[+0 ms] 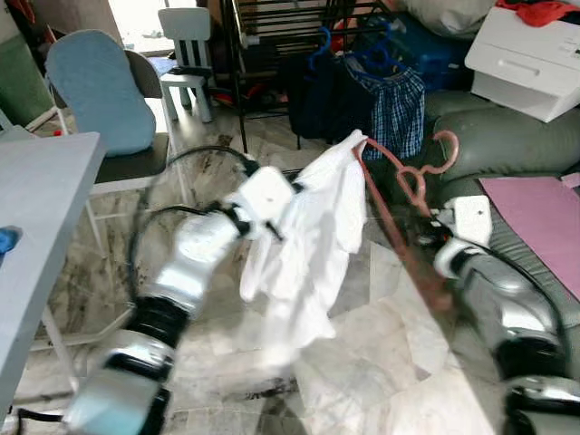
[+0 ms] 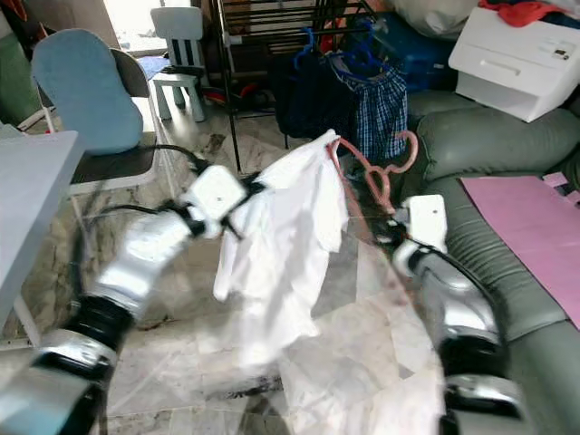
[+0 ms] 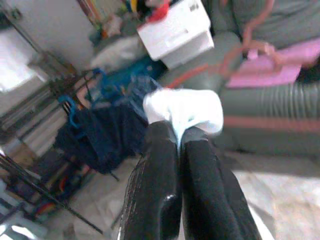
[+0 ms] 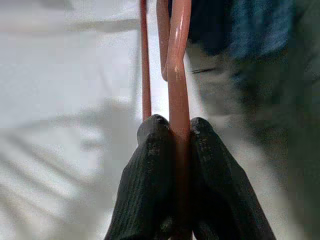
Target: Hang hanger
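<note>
Both arms are raised in front of the robot, above a pale marble floor (image 1: 381, 381). The right gripper (image 4: 172, 132) is closed on a pink hanger (image 1: 405, 177); in the right wrist view its two black fingers (image 4: 150, 165) press against the hanger's bar from either side. The hanger is held in the air, tilted, with its curved hook (image 1: 447, 145) uppermost and pointing toward the sofa (image 1: 517, 145). A white shirt (image 1: 313, 245) is draped over the hanger's left end and hangs down between the two arms, clear of the floor. The left gripper (image 3: 178, 137) is closed on a fold of this shirt, with white cloth bunched at its fingertips (image 3: 160, 132) in the left wrist view. The arms and shirt are blurred in the head views.

Behind the shirt stands a black clothes rack (image 1: 272, 36), well apart from the held hanger. On it hang a dark garment (image 1: 313, 95) and a blue checked garment (image 1: 399, 104), each on a blue hanger (image 1: 376, 59). To the right is the grey-green sofa, bearing a pink mat (image 1: 535, 213); a white box (image 1: 535, 59) rests on its back. To the left are the corner of a pale worktop (image 1: 45, 208), a chair with a blue cushion (image 1: 95, 86), and a small white child's chair (image 1: 186, 54).
</note>
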Tool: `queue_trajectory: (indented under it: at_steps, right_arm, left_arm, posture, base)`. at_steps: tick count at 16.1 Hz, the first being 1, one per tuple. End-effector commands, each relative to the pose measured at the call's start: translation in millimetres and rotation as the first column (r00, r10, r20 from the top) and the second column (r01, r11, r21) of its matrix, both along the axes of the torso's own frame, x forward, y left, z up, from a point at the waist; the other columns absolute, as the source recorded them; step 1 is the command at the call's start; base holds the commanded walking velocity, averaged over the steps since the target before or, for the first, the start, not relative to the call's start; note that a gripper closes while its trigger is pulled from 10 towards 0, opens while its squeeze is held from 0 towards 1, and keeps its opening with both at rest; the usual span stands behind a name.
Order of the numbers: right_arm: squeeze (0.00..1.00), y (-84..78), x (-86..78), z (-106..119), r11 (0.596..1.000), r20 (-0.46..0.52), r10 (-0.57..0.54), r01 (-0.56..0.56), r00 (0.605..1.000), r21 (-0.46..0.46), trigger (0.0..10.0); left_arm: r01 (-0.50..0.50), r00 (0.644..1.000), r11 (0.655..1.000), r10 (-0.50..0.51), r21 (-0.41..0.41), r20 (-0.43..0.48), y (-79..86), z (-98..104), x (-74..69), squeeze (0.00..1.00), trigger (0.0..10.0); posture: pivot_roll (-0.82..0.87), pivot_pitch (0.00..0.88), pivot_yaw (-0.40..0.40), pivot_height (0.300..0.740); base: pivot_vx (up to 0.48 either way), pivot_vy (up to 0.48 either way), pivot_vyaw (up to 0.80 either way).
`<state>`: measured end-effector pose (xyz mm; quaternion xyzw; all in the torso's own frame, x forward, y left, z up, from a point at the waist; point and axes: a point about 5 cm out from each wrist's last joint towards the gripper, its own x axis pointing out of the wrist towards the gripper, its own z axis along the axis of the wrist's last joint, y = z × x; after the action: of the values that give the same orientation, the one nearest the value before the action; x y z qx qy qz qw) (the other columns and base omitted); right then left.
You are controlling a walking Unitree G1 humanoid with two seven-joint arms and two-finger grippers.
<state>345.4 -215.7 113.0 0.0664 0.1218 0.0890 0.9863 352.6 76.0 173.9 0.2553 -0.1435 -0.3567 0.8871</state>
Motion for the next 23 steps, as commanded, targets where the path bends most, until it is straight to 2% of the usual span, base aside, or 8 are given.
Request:
queue_trajectory:
  at_steps: [1,6,8,9,14,17,21,23]
  right_arm:
    - [0.00,1.1,3.5,9,0.996,0.006,-0.022,0.021,1.000,0.087,10.0]
    - [0.00,32.9,5.2,0,0.945,-0.097,0.034,0.000,0.995,0.328,10.0]
    - [0.00,43.9,-5.2,-2,0.968,-0.086,0.233,-0.223,0.969,0.111,10.0]
    - [0.00,33.1,-10.4,-7,0.958,-0.115,0.273,-0.281,0.955,-0.065,10.0]
    - [0.00,-18.3,-24.9,-11,0.780,-0.246,0.340,-0.418,0.908,-0.465,10.0]
    - [0.00,-34.9,-27.7,-5,0.733,-0.266,0.368,-0.454,0.891,-0.507,10.0]
    - [0.00,-24.4,-48.5,-4,0.586,-0.324,0.614,-0.690,0.720,-0.425,10.0]
    - [0.00,-21.2,-53.0,-4,0.561,-0.331,0.658,-0.733,0.677,-0.385,10.0]
  left_arm:
    - [-0.002,0.998,1.000,0.002,0.007,0.068,-2.6,6,-2.4,0.00,10.0]
    - [0.152,0.982,0.988,-0.149,-0.012,0.117,-31.5,4,-26.5,0.00,10.0]
    - [0.123,0.984,0.992,-0.125,0.028,0.124,-27.4,-2,-25.4,0.00,10.0]
    - [0.074,0.989,0.996,-0.080,0.052,0.122,-17.3,-3,-18.9,0.00,10.0]
    - [-0.061,0.991,0.981,0.036,0.186,0.132,30.2,4,5.1,0.00,10.0]
    - [-0.067,0.989,0.960,0.027,0.273,0.147,49.2,11,11.5,0.00,10.0]
    - [-0.017,0.984,0.940,-0.045,0.341,0.174,47.0,14,11.1,0.00,10.0]
    - [0.012,0.982,0.938,-0.077,0.347,0.175,41.1,13,9.3,0.00,10.0]
  posture:
    - [-0.20,0.000,0.022,0.740]
    - [-0.19,0.000,0.014,0.740]
    - [-0.19,0.000,0.011,0.740]
    - [-0.19,0.000,0.008,0.740]
    - [-0.20,0.000,0.016,0.740]
    - [-0.19,0.000,0.019,0.740]
    - [-0.18,0.000,0.020,0.740]
    - [-0.18,0.000,0.019,0.740]
  base:
    - [0.000,0.000,0.00]
    - [0.000,0.000,0.00]
    - [0.000,0.000,0.00]
    - [0.000,0.000,0.00]
    - [0.000,0.000,0.00]
    - [0.000,0.000,0.00]
    - [0.000,0.000,0.00]
    - [0.000,0.000,0.00]
